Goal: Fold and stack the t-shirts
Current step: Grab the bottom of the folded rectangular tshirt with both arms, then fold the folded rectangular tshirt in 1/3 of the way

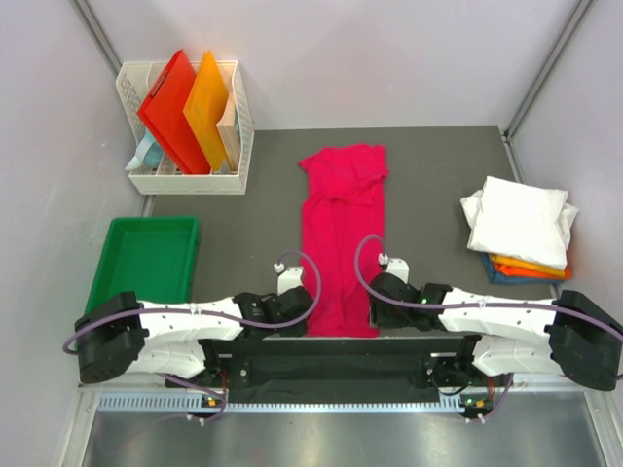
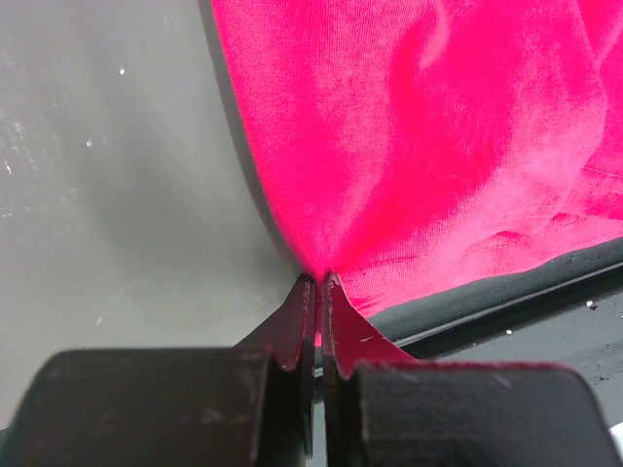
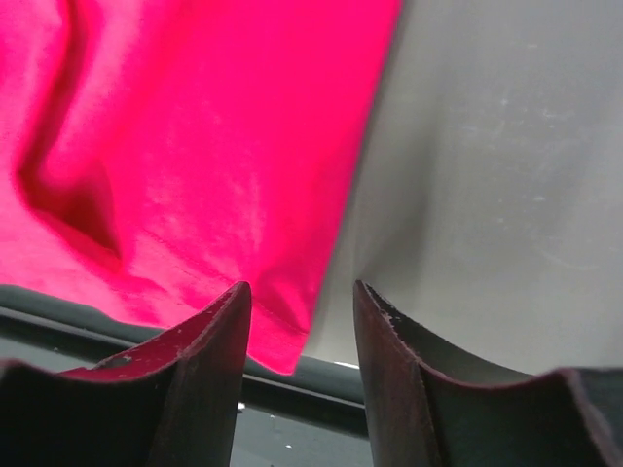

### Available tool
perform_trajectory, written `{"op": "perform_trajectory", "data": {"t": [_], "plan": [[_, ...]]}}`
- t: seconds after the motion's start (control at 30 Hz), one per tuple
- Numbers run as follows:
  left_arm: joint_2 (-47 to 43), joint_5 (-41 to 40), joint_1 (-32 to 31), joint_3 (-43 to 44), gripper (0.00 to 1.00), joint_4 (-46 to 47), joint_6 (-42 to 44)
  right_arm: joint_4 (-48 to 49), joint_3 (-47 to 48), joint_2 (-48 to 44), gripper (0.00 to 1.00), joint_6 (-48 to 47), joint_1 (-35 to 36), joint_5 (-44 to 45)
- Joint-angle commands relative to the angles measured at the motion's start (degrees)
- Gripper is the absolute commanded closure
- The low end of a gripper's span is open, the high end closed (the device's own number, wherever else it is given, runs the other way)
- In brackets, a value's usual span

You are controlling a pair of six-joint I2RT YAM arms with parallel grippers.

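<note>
Cloth explains both poses here. The magenta t-shirt (image 1: pixel 341 243) lies lengthwise down the middle of the bench (image 1: pixel 438 165), collar end far and hem at the near edge. It is narrowed to a long strip, so its two near corners are the natural handles for folding it up toward the collar.

The left hand (image 2: pixel 319 284) is pressed together on the near-left corner, with the fabric drawn into a small peak between its tips. The right hand (image 3: pixel 302 297) is spread, one finger on either side of the near-right corner. The cloth appears to sit between them unnipped, though the wrist view leaves me unsure whether it brushes one finger. By my reading, that corner needs pinching before any lift.

Both arms reach inward, low along the near edge, forearms nearly level, hands pointing at the shirt from opposite sides.

The folded pile sits well apart at the right: a white t-shirt (image 1: pixel 521 219) on top, with an orange t-shirt (image 1: pixel 531 265) and a blue t-shirt (image 1: pixel 496 275) beneath. This one likely goes there too.
</note>
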Motion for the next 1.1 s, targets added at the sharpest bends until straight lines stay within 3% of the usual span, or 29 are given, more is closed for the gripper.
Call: {"op": "perform_trajectory", "data": {"t": [0.0,0.1,0.37,0.57,0.8,1.07], "plan": [[1.0,1.3,-0.5,0.8,1.0,-1.5,0.8,3.3,-2.4,1.5,0.56,1.5,0.9,-2.4],[0.8,1.4,-0.5,0.7,1.0,-1.7,0.8,3.7,-3.7,1.5,0.62,2.7,1.2,-3.2],[-0.7,1.1,-0.5,0.4,1.0,-2.7,0.9,2.7,-4.8,0.4,1.0,4.9,1.7,-3.5],[-2.7,-0.1,-0.6,1.0,1.0,-4.2,0.9,-2.8,-3.7,-3.7,1.0,7.5,4.2,0.6],[-8.6,-10.9,-1.8,9.2,1.0,-11.2,6.1,-14.6,6.8,-10.0,1.0,7.5,7.5,12.8],[-5.5,-14.7,-1.8,17.8,1.0,-12.6,10.8,-16.7,15.5,-6.0,1.0,2.1,6.6,18.6]]}}
